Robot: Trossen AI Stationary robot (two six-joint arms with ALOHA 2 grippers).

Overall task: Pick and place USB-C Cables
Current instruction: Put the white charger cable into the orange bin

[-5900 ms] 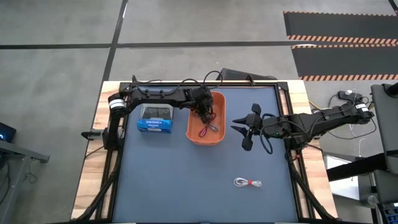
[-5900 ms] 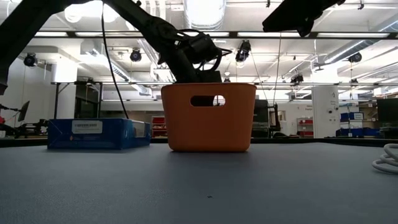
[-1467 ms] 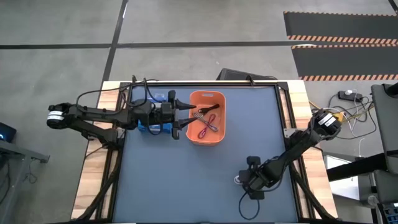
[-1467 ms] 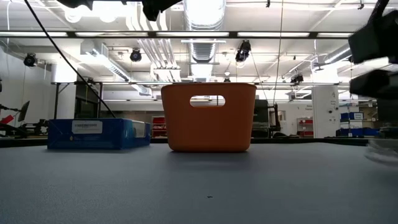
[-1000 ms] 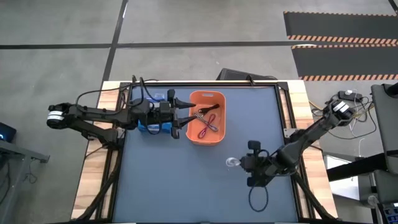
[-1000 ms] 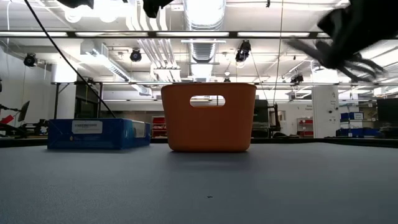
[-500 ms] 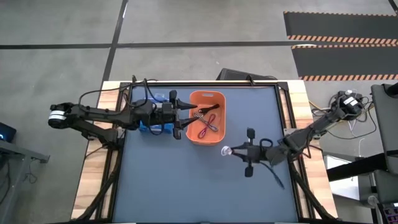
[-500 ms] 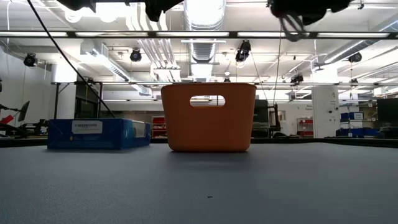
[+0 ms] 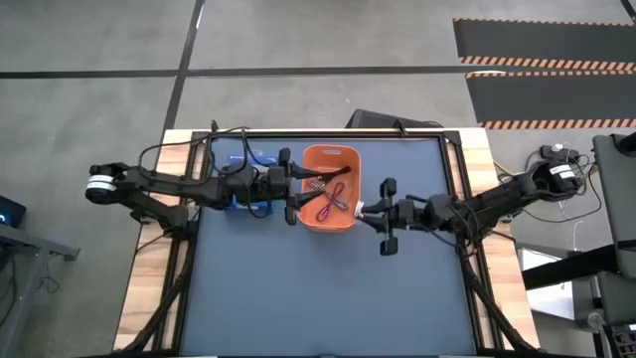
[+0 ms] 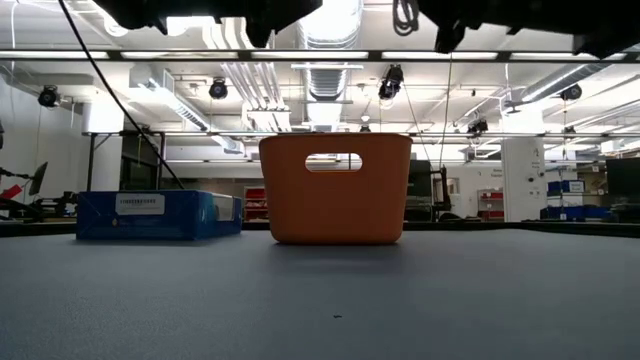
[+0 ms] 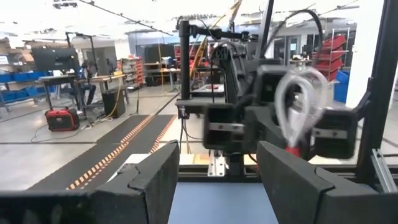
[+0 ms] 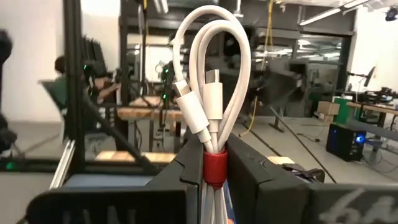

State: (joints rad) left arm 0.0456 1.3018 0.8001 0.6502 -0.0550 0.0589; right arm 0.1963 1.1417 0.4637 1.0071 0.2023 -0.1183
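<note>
Clamping white cable, right gripper beside bin; left gripper jaws apart.

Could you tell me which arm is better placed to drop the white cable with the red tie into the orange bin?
The right. The right gripper is shut on the white coiled cable with the red tie and hangs just beside the orange plastic bin. The left gripper is open and empty at the bin's opposite edge.

No words or numbers read clearly anywhere. The blue box left of the orange basket carries a white label on its side, but its print is too small to make out, and from above its lid printing is just as unreadable.
</note>
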